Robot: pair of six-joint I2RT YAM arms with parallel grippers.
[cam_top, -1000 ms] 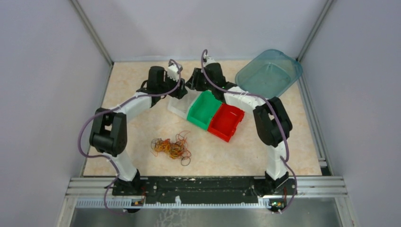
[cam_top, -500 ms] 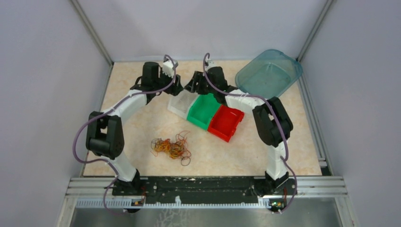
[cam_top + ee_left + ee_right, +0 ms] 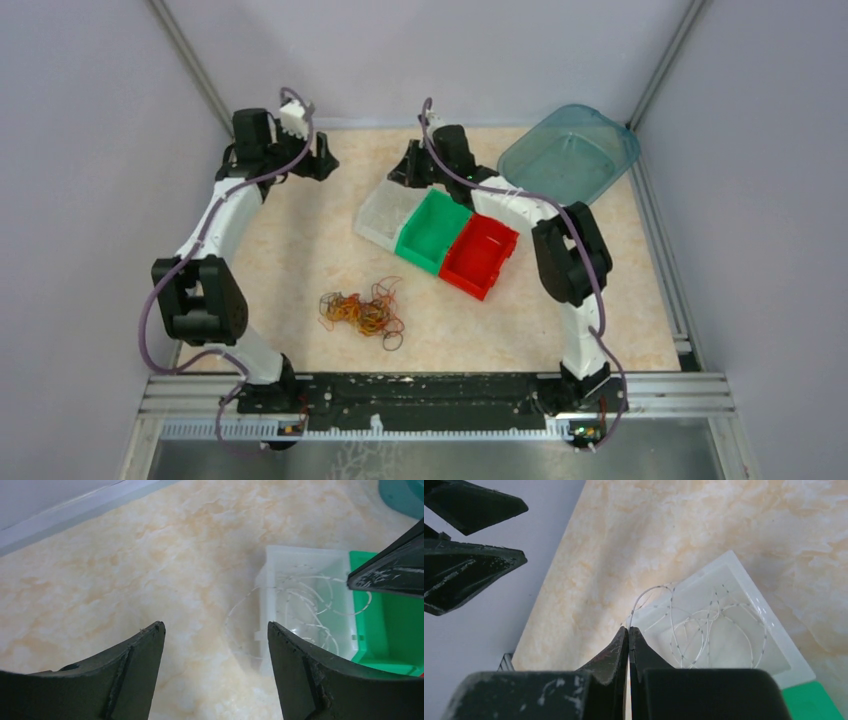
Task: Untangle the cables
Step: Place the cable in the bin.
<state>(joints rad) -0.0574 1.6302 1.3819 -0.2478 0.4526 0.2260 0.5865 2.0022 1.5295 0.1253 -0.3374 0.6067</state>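
The tangle of orange, red, yellow and brown cables [image 3: 362, 313] lies on the table in front of the bins, far from both grippers. A single dark loop [image 3: 393, 341] lies just beside it. My left gripper [image 3: 322, 160] is open and empty at the back left [image 3: 215, 627]. My right gripper [image 3: 402, 176] hovers over the back corner of the white bin [image 3: 385, 213]. Its jaws are shut [image 3: 629, 628] on a thin white loop [image 3: 650, 591] that trails into the bin. Several thin white loops [image 3: 704, 625] lie in that bin [image 3: 305, 595].
A green bin [image 3: 432, 232] and a red bin [image 3: 480, 257] stand joined to the white one. A teal plastic container [image 3: 568, 155] leans at the back right. Grey walls close in on three sides. The left gripper's fingers [image 3: 471, 575] show in the right wrist view.
My left arm has swung away from the white bin to the back left corner with its jaws open. My right gripper has stayed over the white bin and has just closed.
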